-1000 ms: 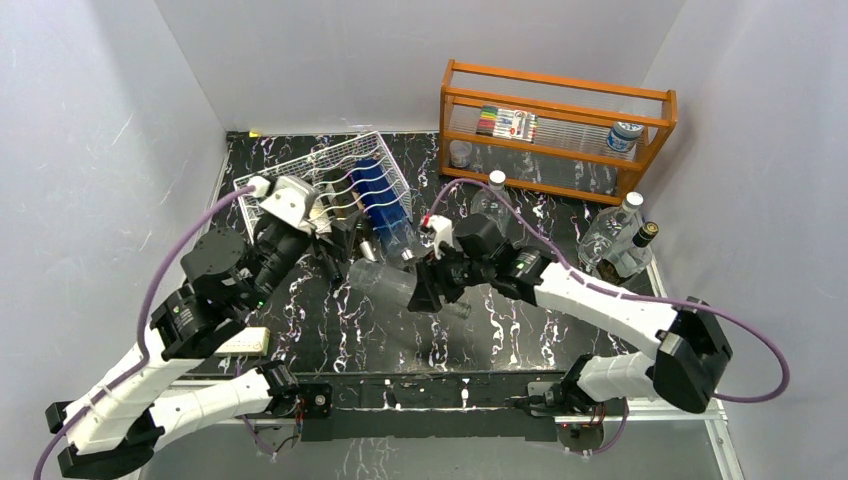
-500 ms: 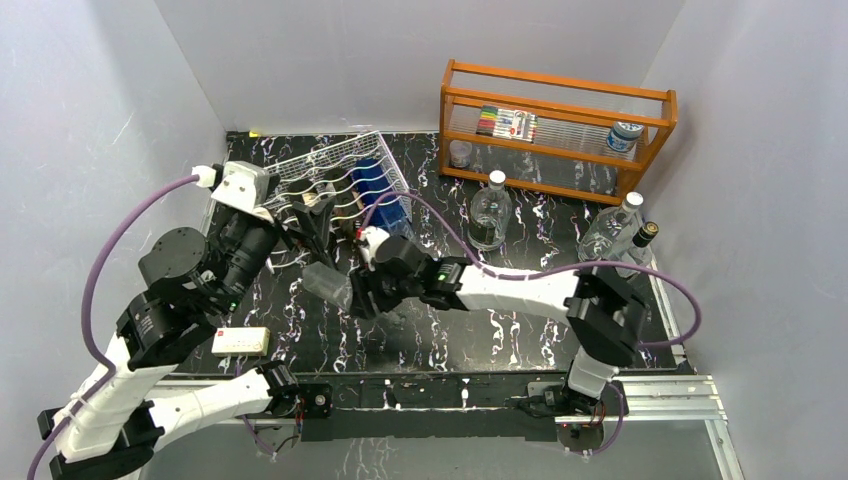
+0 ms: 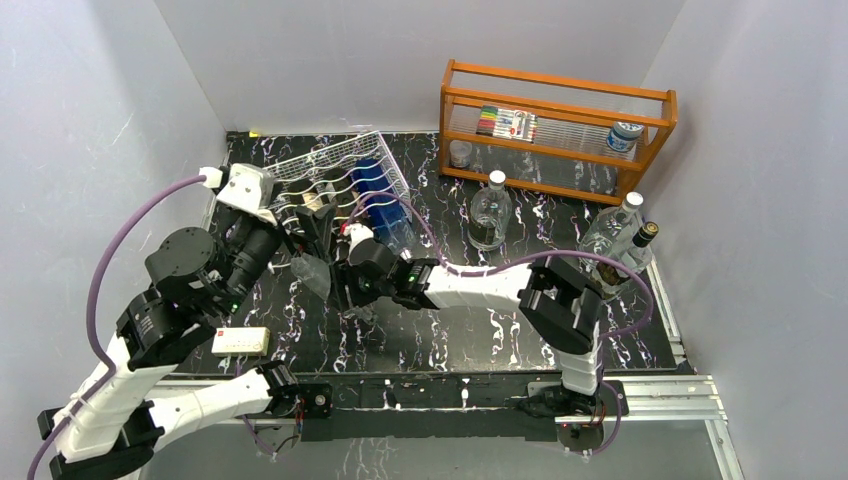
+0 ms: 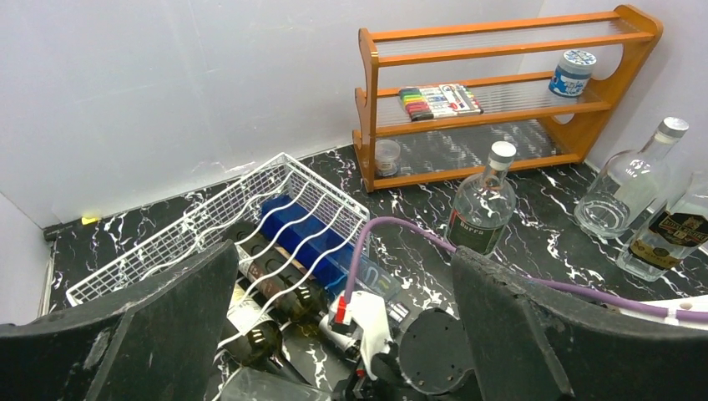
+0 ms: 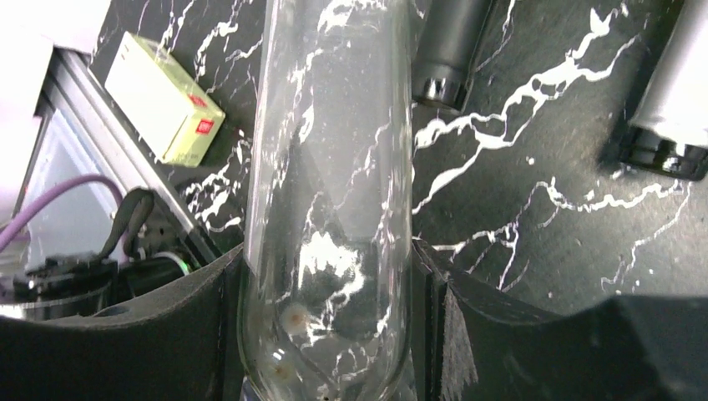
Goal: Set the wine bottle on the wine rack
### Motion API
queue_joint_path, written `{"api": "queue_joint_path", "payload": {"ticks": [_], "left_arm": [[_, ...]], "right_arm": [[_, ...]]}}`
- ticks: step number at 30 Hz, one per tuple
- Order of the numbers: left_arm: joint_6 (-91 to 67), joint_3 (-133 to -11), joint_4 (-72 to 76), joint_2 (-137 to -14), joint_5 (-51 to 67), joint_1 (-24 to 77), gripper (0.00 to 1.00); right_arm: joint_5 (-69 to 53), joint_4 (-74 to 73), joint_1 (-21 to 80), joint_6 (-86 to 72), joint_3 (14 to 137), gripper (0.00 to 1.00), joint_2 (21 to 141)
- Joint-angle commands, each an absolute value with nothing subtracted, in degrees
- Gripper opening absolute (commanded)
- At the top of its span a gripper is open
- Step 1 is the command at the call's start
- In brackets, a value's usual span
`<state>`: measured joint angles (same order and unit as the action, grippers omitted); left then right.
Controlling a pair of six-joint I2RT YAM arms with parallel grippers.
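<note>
Table (image 3: 500, 340): 1 wine rack (image 3: 330, 158), 3 upright btls (image 3: 489, 212); wine bottle (image 5: 334, 125) in right gripper (image 5: 327, 326)

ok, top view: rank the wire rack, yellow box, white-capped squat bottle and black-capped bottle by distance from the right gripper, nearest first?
From the right gripper, shut on the clear bottle:
1. wine rack, just behind it, back left.
2. pale yellow box, front left, near the table edge.
3. white-capped squat bottle, off to the right, mid-table.
4. black-capped bottle, far right edge.

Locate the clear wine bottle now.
The clear bottle is left of centre in the top view, held by the right gripper, just short of the wine rack.
</note>
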<state>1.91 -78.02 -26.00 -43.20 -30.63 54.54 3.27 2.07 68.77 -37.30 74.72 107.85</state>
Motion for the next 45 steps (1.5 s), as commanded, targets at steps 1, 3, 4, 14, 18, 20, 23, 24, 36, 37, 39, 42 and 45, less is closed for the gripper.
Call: {"api": "queue_joint_path", "payload": {"ticks": [1, 3, 4, 14, 18, 20, 23, 24, 36, 37, 39, 42, 45], "left_arm": [[1.97, -79.1, -26.19, -44.16, -30.08, 54.56, 0.98], [2.0, -79.22, -26.26, -44.21, -30.06, 54.51, 0.98], [2.02, -79.34, -26.34, -44.16, -30.11, 54.54, 0.98], [1.75, -81.03, -27.32, -43.18, -30.41, 54.56, 0.98], [1.66, -81.08, -27.96, -43.09, -30.59, 54.49, 0.98], [1.46, -81.25, -28.31, -43.07, -30.59, 54.49, 0.98], [1.3, -81.3, -28.54, -42.77, -30.67, 54.49, 0.98], [1.24, -81.23, -28.56, -42.73, -30.67, 54.56, 0.98], [0.9, -81.58, -29.78, -43.02, -30.71, 54.57, 0.98], [0.93, -81.61, -29.86, -43.06, -30.82, 54.5, 0.98], [1.0, -81.56, -29.95, -43.3, -30.89, 54.53, 0.98], [1.14, -81.56, -30.13, -43.42, -31.07, 54.53, 0.98], [1.31, -81.41, -30.1, -43.5, -31.27, 54.54, 0.98]], "right_arm": [[8.51, 12.39, 69.62, -39.55, 81.05, 0.0, 109.93], [9.89, 13.42, 69.84, -39.51, 82.76, 0.0, 111.7], [10.61, 14.1, 69.99, -39.4, 83.5, 0.0, 112.58], [18.12, 18.7, 70.22, -39.1, 92.46, 0.0, 122.07], [20.63, 19.97, 70.22, -38.15, 96.96, 0.0, 125.97], [21.67, 19.93, 70.22, -37.9, 99.46, 0.0, 128.05], [23.44, 20.02, 70.22, -37.69, 102.85, 0.0, 131.02], [23.95, 20.28, 70.16, -37.43, 103.85, 0.0, 132.03], [26.36, 22.63, 68.66, -36.78, 116.54, 0.0, 142.55], [26.37, 22.56, 68.58, -36.71, 117.75, 0.0, 143.49], [26.36, 21.87, 68.51, -36.63, 120.38, 0.0, 145.2], [26.99, 21.03, 68.47, -36.83, 123.39, 0.0, 147.25], [27.91, 20.79, 68.47, -37.15, 124.73, 0.05, 148.67]]}}
